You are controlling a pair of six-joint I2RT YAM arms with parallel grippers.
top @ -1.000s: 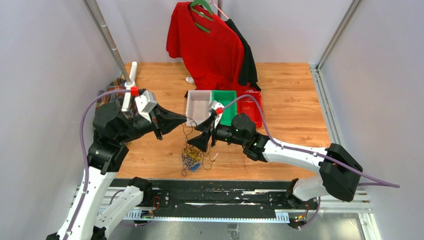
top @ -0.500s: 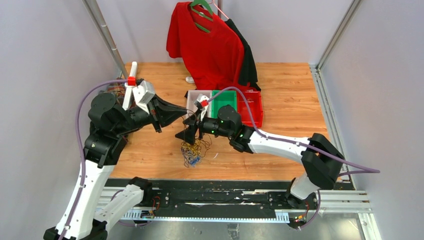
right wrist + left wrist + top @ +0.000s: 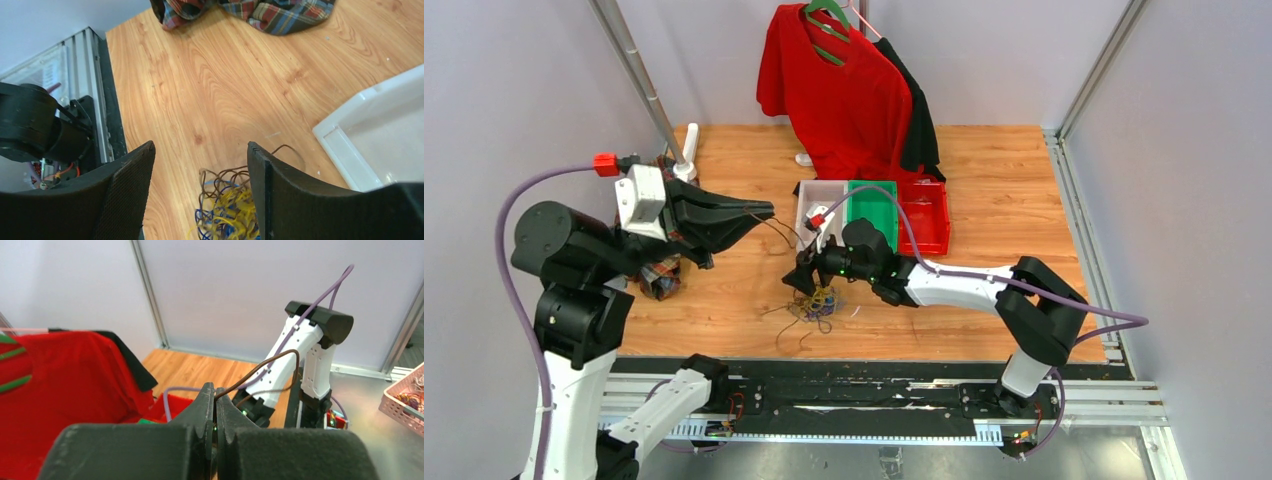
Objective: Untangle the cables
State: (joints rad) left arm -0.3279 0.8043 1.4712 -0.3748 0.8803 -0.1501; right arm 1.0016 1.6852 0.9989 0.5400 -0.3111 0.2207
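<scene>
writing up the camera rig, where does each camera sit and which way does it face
top external: fixed above and behind the bases, looking down on the table; both arms show, with left gripper and right gripper.
left wrist: on the raised left arm, facing across at the right arm; its shut fingers pinch a dark cable.
right wrist: low over the table, looking down at the cable pile; its open fingers frame it.
shared: top external and right wrist both show the pile and white bin.

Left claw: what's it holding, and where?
The left gripper pinches a thin brown wire between its fingertips, on a stretch leading from the tangle. The right gripper holds nothing.
</scene>
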